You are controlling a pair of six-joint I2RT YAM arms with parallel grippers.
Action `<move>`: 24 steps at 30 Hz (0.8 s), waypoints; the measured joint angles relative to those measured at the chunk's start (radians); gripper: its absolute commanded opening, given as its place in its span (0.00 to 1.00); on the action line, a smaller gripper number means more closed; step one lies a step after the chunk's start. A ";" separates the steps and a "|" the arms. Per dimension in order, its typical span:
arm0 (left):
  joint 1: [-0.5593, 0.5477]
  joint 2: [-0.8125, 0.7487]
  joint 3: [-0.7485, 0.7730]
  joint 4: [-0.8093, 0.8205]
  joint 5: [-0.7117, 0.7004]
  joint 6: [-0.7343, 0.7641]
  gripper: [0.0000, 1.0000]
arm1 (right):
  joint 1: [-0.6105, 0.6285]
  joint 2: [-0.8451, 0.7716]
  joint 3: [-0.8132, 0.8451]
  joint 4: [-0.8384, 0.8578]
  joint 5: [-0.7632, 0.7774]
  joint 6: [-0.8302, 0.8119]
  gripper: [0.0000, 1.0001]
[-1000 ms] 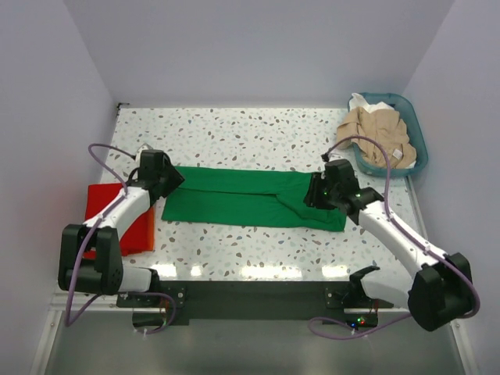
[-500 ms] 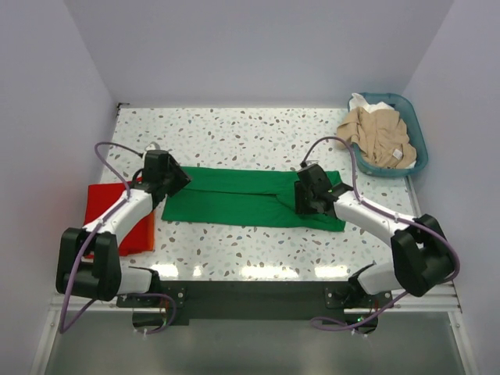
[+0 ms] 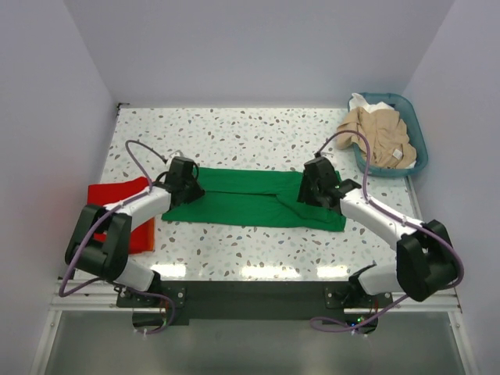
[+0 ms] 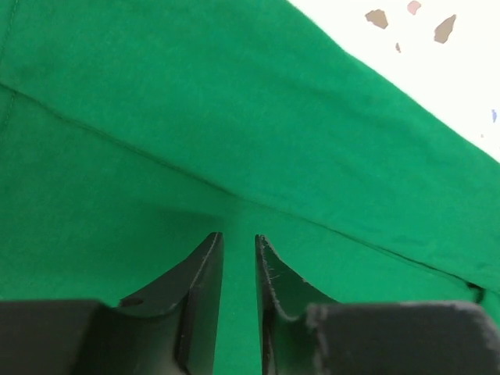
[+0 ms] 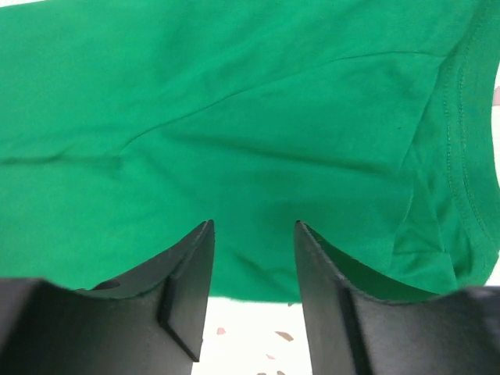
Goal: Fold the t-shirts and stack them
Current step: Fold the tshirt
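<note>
A bright green t-shirt (image 3: 250, 199) lies flat on the table as a long folded strip. It fills the left wrist view (image 4: 234, 117) and the right wrist view (image 5: 234, 117). My left gripper (image 3: 187, 184) is low over its left part, jaws only a narrow gap apart with nothing between them (image 4: 239, 238). My right gripper (image 3: 314, 184) is over its right part, near the near edge and the collar, open and empty (image 5: 254, 226). A red t-shirt (image 3: 109, 195) lies folded at the table's left edge. Beige (image 3: 379, 133) and white (image 3: 367, 101) shirts sit in the basket.
A teal plastic basket (image 3: 418, 141) stands at the back right corner. The speckled white tabletop (image 3: 234, 133) shows behind the green shirt. Grey walls close in the table on three sides. Purple cables loop above both arms.
My left gripper has moved right, from the green shirt's left edge to over the cloth. My right gripper has come down a little. The shirt has not visibly moved.
</note>
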 measured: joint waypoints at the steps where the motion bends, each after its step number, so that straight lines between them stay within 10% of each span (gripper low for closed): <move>1: -0.007 0.008 -0.002 0.000 -0.010 0.002 0.25 | -0.020 0.023 0.003 0.006 -0.008 0.004 0.47; 15: -0.159 0.094 0.005 0.011 -0.223 0.010 0.18 | -0.158 0.358 0.137 0.066 -0.094 0.024 0.45; 24: -0.263 0.028 -0.050 -0.027 -0.247 -0.077 0.19 | -0.179 0.684 0.573 0.008 -0.096 -0.079 0.45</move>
